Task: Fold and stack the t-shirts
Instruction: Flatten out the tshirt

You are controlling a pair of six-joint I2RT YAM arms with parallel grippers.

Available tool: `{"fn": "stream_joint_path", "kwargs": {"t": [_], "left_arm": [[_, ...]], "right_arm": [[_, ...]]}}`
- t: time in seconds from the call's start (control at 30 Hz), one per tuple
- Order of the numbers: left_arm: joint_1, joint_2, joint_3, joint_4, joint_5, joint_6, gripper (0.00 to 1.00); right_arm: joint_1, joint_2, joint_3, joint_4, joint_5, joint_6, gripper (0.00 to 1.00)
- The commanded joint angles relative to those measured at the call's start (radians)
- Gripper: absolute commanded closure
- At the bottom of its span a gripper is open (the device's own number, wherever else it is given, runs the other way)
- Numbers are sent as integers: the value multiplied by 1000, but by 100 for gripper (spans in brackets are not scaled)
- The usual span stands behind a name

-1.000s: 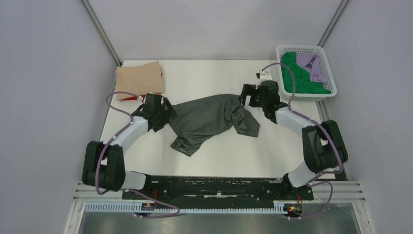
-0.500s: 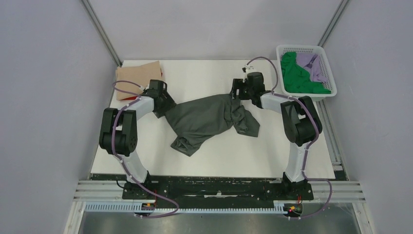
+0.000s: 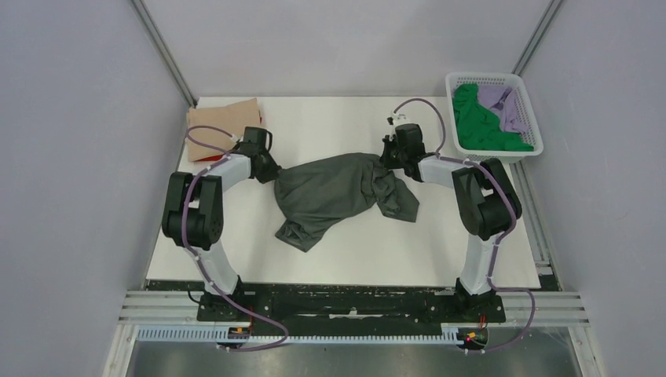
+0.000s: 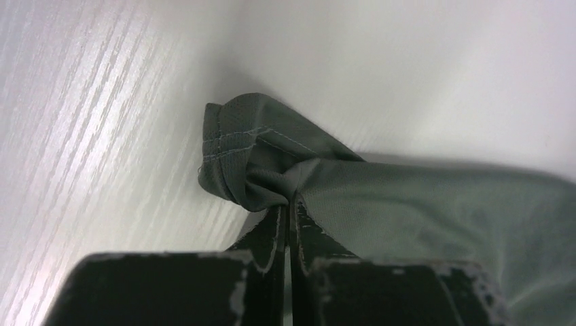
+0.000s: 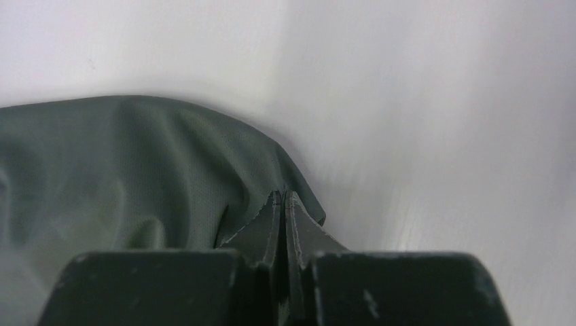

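I've got both arms on the dark grey t-shirt [image 3: 334, 195]. It lies crumpled mid-frame in the top view on the table [image 3: 338, 118], strung between the two grippers.

Left gripper [image 4: 288, 216]: fingers pinched together on a bunched, hemmed corner, with stitching showing just above the tips in the left wrist view. In the top view that's the shirt's left end, centre-left of frame.

Right gripper [image 5: 282, 204]: clamped tight on a cloth edge at the shirt's upper-right end. In the right wrist view the fabric fans out left of the tips.

The rest of the shirt sags toward lower centre, with one flap out to the lower right.

I see the tan t-shirt [image 3: 224, 126] folded at upper left, and the red t-shirt [image 3: 206, 158] peeking out at its lower edge. The green t-shirt [image 3: 475, 126] and lilac t-shirt [image 3: 509, 108] sit in the white basket [image 3: 487, 78] at upper right.
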State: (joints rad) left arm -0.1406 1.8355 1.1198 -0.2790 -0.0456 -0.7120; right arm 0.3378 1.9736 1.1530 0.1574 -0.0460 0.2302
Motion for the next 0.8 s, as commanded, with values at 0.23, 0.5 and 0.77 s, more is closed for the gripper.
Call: {"fn": "stream_joint_path", "kwargs": {"t": [0.23, 0.5, 0.77], "left_arm": [[-104, -558, -66, 14, -173, 111, 98], [-121, -1019, 16, -9, -126, 151, 98], [-122, -1226, 230, 7, 40, 159, 98]], "right_arm": [[1, -538, -141, 126, 15, -119, 100], [0, -982, -132, 28, -62, -189, 100], [2, -1180, 106, -130, -176, -222, 100]]}}
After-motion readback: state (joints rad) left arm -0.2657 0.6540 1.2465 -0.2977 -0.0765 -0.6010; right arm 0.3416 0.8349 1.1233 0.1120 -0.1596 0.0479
